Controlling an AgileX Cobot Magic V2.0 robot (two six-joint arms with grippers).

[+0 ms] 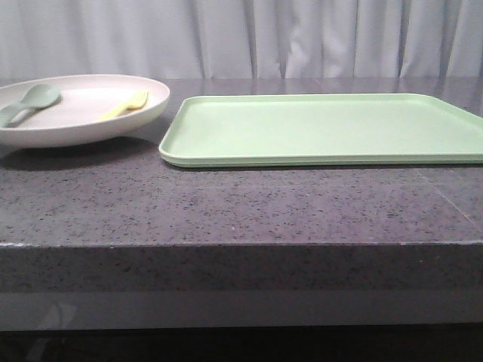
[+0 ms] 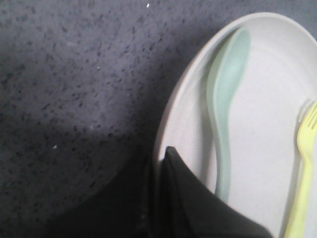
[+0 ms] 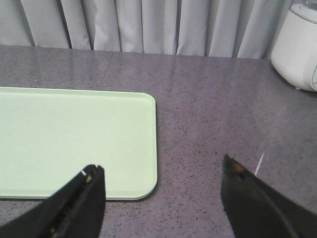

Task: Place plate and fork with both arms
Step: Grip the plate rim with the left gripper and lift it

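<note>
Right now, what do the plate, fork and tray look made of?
Plate: likely matte plastic, pinkish-cream, no glare on its raised rim.
Fork: pale-yellow plastic by its look, smooth and slightly translucent.
Tray: light-green, probably plastic or melamine, with a soft satin sheen and a moulded rounded lip.

Right gripper [image 3: 161,171]: two dark fingers [image 3: 81,201] spread wide apart, nothing between them; one finger overlaps the near edge of the tray, the other hangs over bare countertop.

Tray [image 3: 74,139]: flat, rectangular, light green, low raised rim, rounded corners; lies flat on the countertop, surface bare; one end runs out of view.

Countertop [image 3: 208,109]: dark grey speckled stone with a faint seam running back toward the curtain.

Curtain [image 3: 148,25]: pale grey, hanging in vertical folds along the far edge of the countertop.

Appliance [image 3: 297,47]: white, rounded body, standing on the countertop at the far corner, well apart from the tray; only partly in view, type unclear.
</note>
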